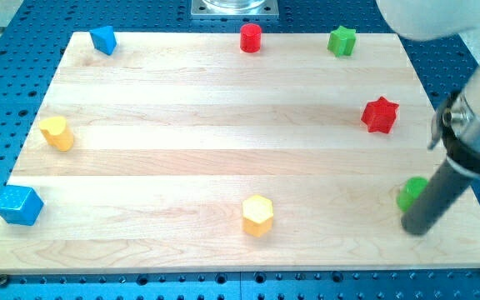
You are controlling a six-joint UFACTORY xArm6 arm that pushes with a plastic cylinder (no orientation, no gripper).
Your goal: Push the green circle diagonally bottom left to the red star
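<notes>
Camera view puts my tip (417,228) nearest the view's bottom, low at the right of the wooden board (223,125). I have no pincer here, only a plain rod, so nothing opens, closes or is held. The rod's lower end stands touching the green circle (410,192), or so close I cannot separate them; the rod hides part of that block's right side.

From my tip, the green circle lies at about eleven o'clock, just above and a little left. From the circle, the red star (380,115) sits at about eleven o'clock too, well apart, further up the board. That is the relation the push turns on: the goal spot, diagonally bottom left of the star, lies up and left of the circle, and my tip is already on the circle's lower right flank. I judge a push toward ten or eleven o'clock suits, stopping short of the star.

Moving away: a yellow hexagon (257,215) at bottom centre, a blue cube (18,205) at bottom left, a yellow block (57,132) on the left edge. Farthest, along the top: blue block (103,39), red cylinder (250,37), green star (341,40).
</notes>
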